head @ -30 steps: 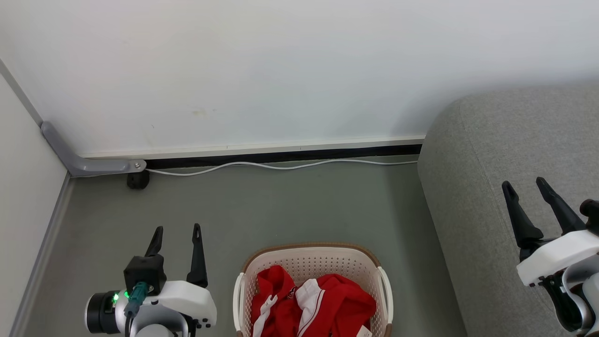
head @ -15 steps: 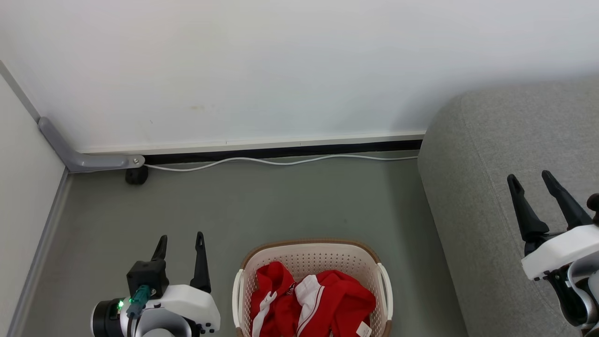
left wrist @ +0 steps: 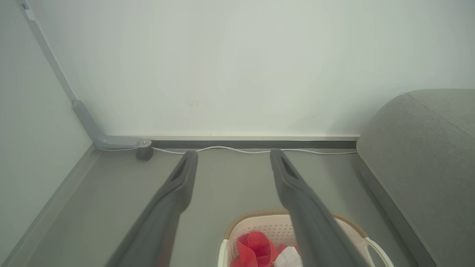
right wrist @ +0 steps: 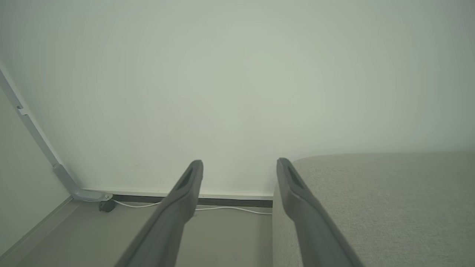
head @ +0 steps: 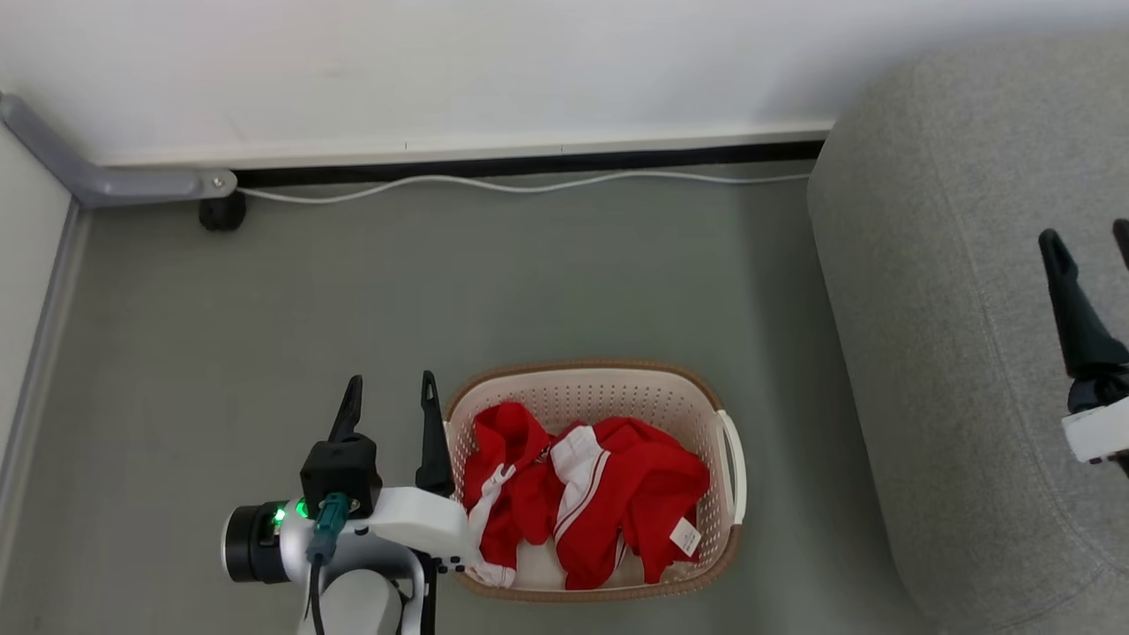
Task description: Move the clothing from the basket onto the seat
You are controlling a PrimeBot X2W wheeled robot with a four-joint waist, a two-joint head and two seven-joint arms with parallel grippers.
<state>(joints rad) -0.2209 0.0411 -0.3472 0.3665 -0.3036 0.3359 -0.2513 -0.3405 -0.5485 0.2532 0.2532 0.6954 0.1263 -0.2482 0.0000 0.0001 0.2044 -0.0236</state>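
clothing: two red garments with white panels and stripes (head: 635, 476), crumpled together inside the basket; small white tag (head: 684, 535) shows on the right one, near side
basket: cream perforated basket, brown rim (head: 582, 363), stands on the floor, left of the seat and apart from it; white handle (head: 734, 459) on its right side
seat: grey fabric cushion (head: 953, 309), right side of scene, far end up against the wall, nothing red on it
left gripper: (head: 391, 388) fingers spread wide, holds nothing; just left of the basket, its right finger overlaps the basket's left rim in the head view, contact cannot be told; in the left wrist view (left wrist: 233, 152) the basket (left wrist: 259, 226) lies low between and under the fingers
right gripper: (head: 1087, 234) far right, over the seat, fingers apart, empty; right wrist view (right wrist: 239, 162) shows the wide gap, seat (right wrist: 371, 204) beside the right finger
floor: grey-green (head: 529, 282)
wall: white (head: 529, 70), far side
cable: thin white cable (head: 529, 185) runs along the foot of the wall
corner: grey bracket (head: 115, 181), far left
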